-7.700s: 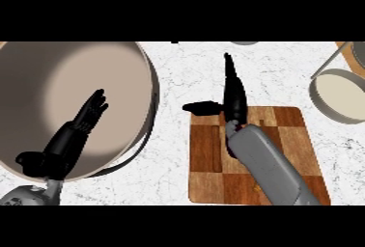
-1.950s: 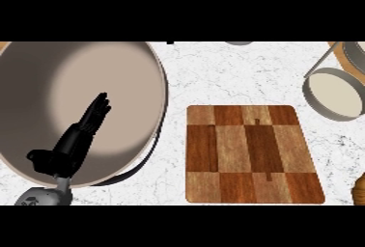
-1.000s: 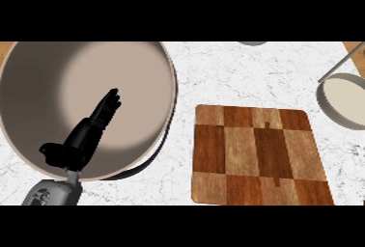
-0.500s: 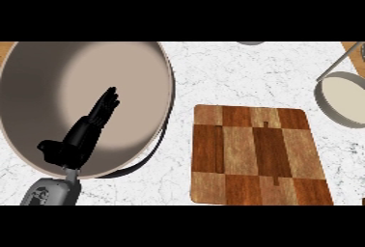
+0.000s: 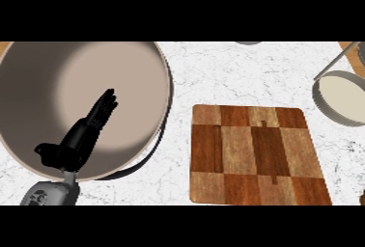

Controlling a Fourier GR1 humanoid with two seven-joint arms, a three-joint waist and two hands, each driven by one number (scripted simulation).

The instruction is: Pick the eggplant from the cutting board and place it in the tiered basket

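Observation:
The wooden cutting board lies at the lower right of the marble counter with nothing on it. No eggplant shows anywhere in the head view. My left hand rests at the lower left, fingers straight and pointing up, in front of a large beige bowl. My right hand is out of the picture. At the right edge stands part of the tiered basket: a round pale tier with a thin metal pole slanting up from it.
The large bowl fills nearly the left half of the view. A small grey round object peeks in at the top edge. White marble runs between the bowl and the board. A dark bit shows at the lower right corner.
Early on my right hand was open above the board, with the dark eggplant lying beneath the wrist; hand and eggplant have since left the view. In the last second the view shifted only slightly; the left hand stays put.

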